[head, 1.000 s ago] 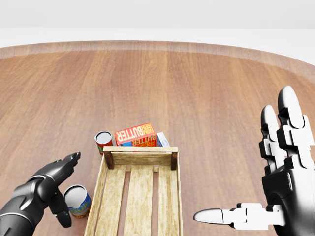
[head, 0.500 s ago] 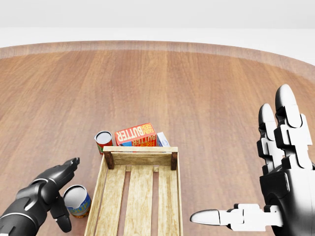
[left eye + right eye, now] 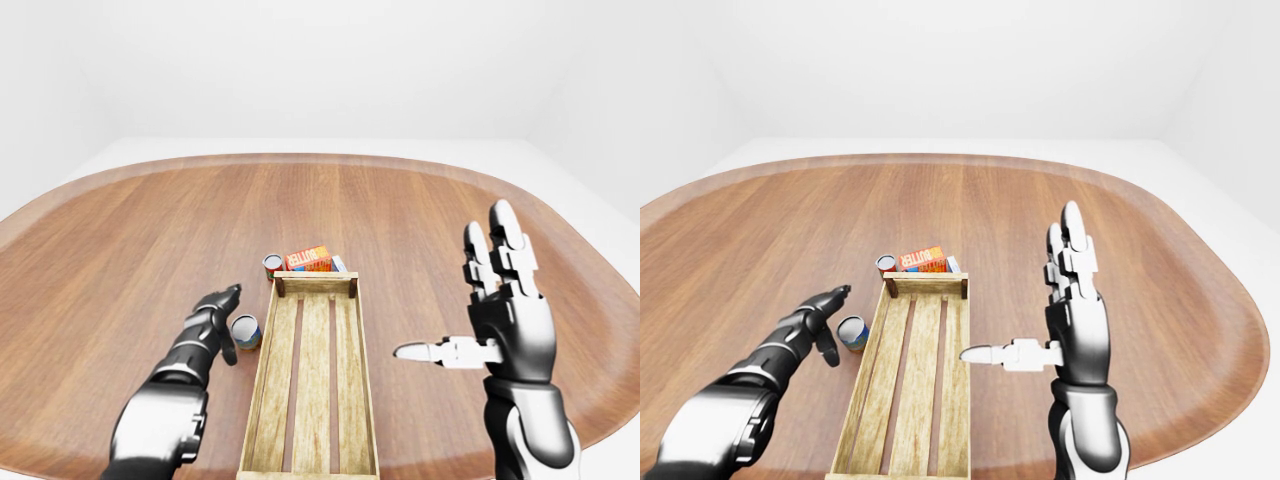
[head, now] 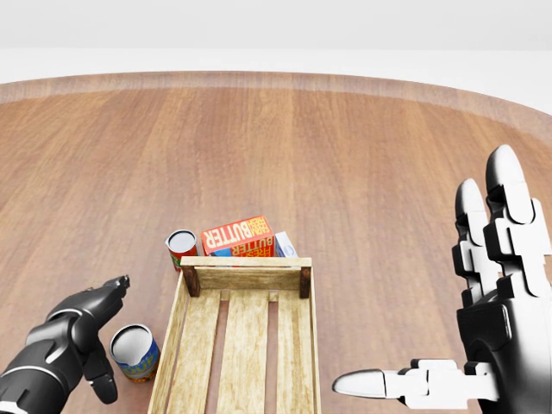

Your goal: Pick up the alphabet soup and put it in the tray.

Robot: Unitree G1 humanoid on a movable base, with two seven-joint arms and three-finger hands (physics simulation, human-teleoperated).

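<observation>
Head view shows my dark left hand (image 4: 73,341) low at the left edge, fingers held together, thumb apart and gripping nothing, just beside the blue-labelled alphabet soup can with the pale open top (image 4: 135,352). The can stands upright on the brown wooden table (image 4: 345,164), outside the long slatted wooden tray (image 4: 244,341) and close to its left wall; I cannot tell whether my thumb touches it. My white and black right hand (image 4: 483,319) is raised at the right side, palm flat, fingers pointing up and thumb stretched out toward the tray, closed on nothing. At the tray's top end, outside it, a red-labelled can (image 4: 181,247) stands next to a red and orange butter box (image 4: 237,235) lying on the table, with a small blue and white carton (image 4: 285,245) at its right.
</observation>
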